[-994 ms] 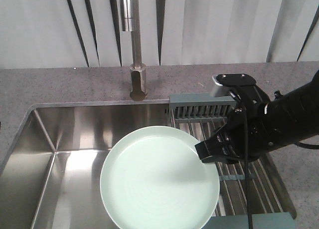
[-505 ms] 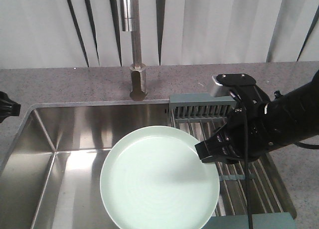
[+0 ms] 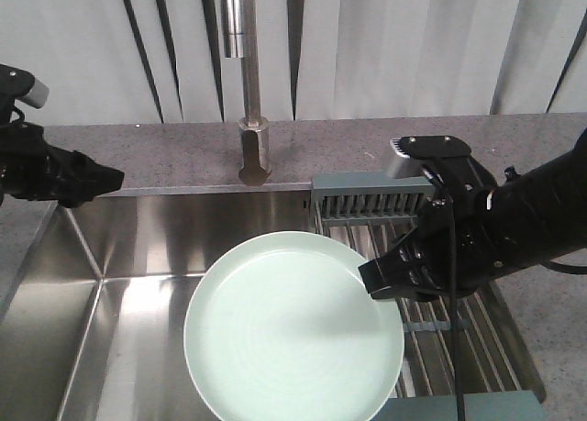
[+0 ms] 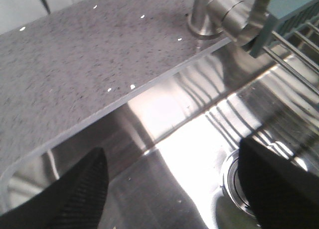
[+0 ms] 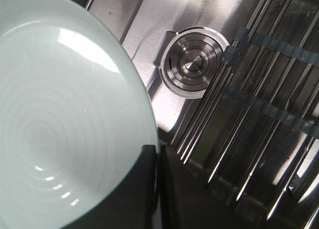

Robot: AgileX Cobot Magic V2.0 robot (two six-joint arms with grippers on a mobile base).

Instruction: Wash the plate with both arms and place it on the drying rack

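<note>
**Plate's bare rim faces the left arm, and that gap is the whole story**

Mint-green plate (image 3: 293, 334) is held face up over the steel sink (image 3: 138, 247), with its right rim on the drying rack (image 3: 376, 196) side. Right gripper (image 3: 376, 286) is clamped on that right rim. The right wrist view shows both fingers (image 5: 137, 199) pinching the edge, with the drain (image 5: 192, 64) down below. So that arm has it, no question.

Left gripper (image 3: 105, 177) is the interesting one. It's up at the sink's back-left corner, over the edge of the speckled counter (image 3: 165, 150), well apart from the plate. Its own camera shows the jaws spread wide with nothing between them, just basin wall.

From that claw the plate sits off to its right and lower, toward the front of the basin. The plate's left rim is the bare side pointing at it. Round plate, so no long axis to line up on. My guess is the washing hasn't started: the faucet (image 3: 249, 91) stands at the back between the two arms and I can't see any water. Left arm would need to cross most of the basin to help
</note>
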